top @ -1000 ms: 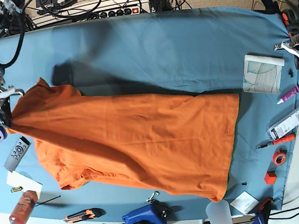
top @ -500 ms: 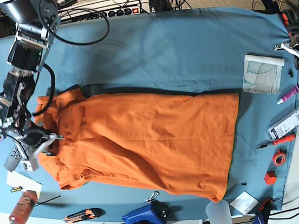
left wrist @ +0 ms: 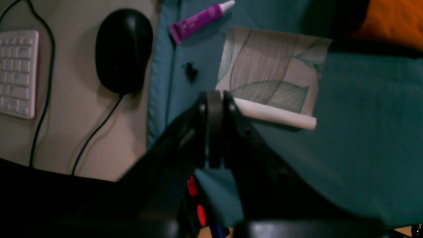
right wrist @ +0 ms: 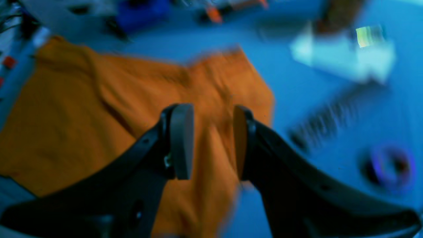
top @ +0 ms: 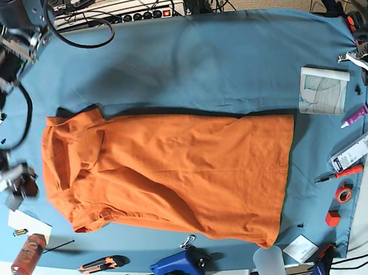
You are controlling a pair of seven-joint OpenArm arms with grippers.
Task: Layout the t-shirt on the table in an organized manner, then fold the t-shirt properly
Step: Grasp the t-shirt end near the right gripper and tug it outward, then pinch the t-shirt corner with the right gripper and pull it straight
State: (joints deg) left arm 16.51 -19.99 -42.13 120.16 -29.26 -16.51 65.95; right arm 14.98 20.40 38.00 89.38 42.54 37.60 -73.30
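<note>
The orange t-shirt [top: 168, 176] lies flat on the worktop [top: 194, 56] — collar end rumpled. The right hand [right wrist: 210, 142] is released, empty above the shirt; the left hand [left wrist: 214, 99] is clenched on nothing.

Both arms are sporting black curved fingers [right wrist: 180, 142] (right ones showing grey flat pads), and black cables are looping off the right arm [top: 1, 72] above the t-shirt [top: 176, 179].

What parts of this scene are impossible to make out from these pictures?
- Right wrist view: motion blur smears the t-shirt and the clutter behind it.
- Base view: the right gripper is blurred.
- Left wrist view: the left gripper hides part of the leaf-patterned booklet; the keyboard is cut off.
</note>
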